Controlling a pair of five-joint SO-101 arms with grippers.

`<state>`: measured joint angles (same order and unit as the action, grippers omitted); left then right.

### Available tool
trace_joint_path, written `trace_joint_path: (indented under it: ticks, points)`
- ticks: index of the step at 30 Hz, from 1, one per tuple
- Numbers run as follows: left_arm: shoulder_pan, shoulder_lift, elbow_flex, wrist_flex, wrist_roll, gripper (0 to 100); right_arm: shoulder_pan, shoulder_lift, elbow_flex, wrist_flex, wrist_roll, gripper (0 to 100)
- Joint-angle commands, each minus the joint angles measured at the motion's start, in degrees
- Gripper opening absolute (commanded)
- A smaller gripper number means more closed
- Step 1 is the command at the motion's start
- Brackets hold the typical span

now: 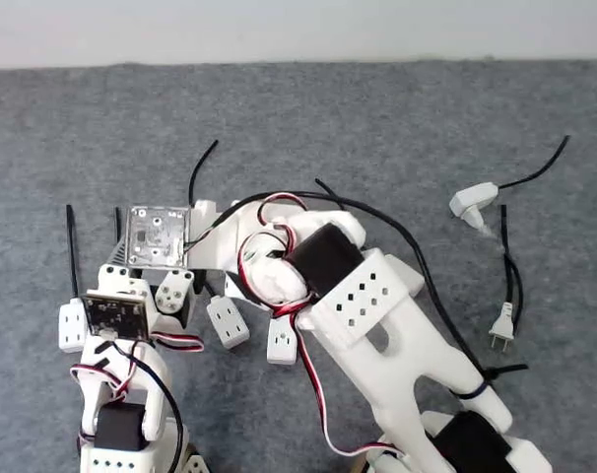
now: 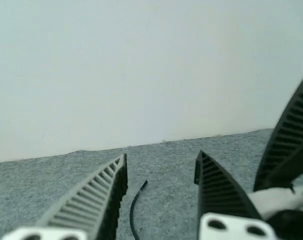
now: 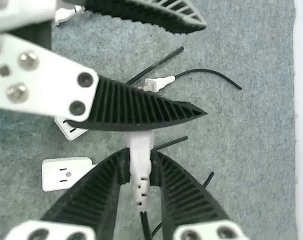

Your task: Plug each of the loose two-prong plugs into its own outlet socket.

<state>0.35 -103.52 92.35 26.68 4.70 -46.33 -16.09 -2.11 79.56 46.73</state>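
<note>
Right tool (image 3: pixel 140 154): nearly closed, fingers clamped either side of a white two-prong plug w/ black cord (image 3: pixel 140 172), held at the tip of the white right arm (image 1: pixel 377 305). Left tool (image 2: pixel 161 160): part open, nothing between its fingers. A black cord end (image 2: pixel 135 205) lies on the grey carpeted worktop (image 1: pixel 377 118) beyond its gap.

Count, high view:
- 4 white outlet blocks. The first socket block (image 1: pixel 72 325) is far left of the right arm. The second socket block (image 1: pixel 227 320) and third socket block (image 1: pixel 282 340) are just left of it. The fourth socket block, w/ a plug in it, is right of the arm.
- 1 loose white plug w/ black cord. It is right of the right arm, well apart from the first three blocks.
</note>
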Motion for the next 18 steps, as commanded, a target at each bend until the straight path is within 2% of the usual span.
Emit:
trace_joint_path:
  ticks: [1,13,18]
  points:
    - [1.49,-0.88,0.13,-1.14,-1.76,22,-0.92,-3.56,-5.19,1.1,-0.88,0.9]
    - [3.6,-0.88,1.45,-1.14,-1.93,22,-0.92,-3.65,-5.98,1.8,-2.29,0.9]
    - [5.01,-0.88,1.8,-1.14,-2.02,22,-3.12,-3.65,-5.98,1.98,-2.46,0.9]
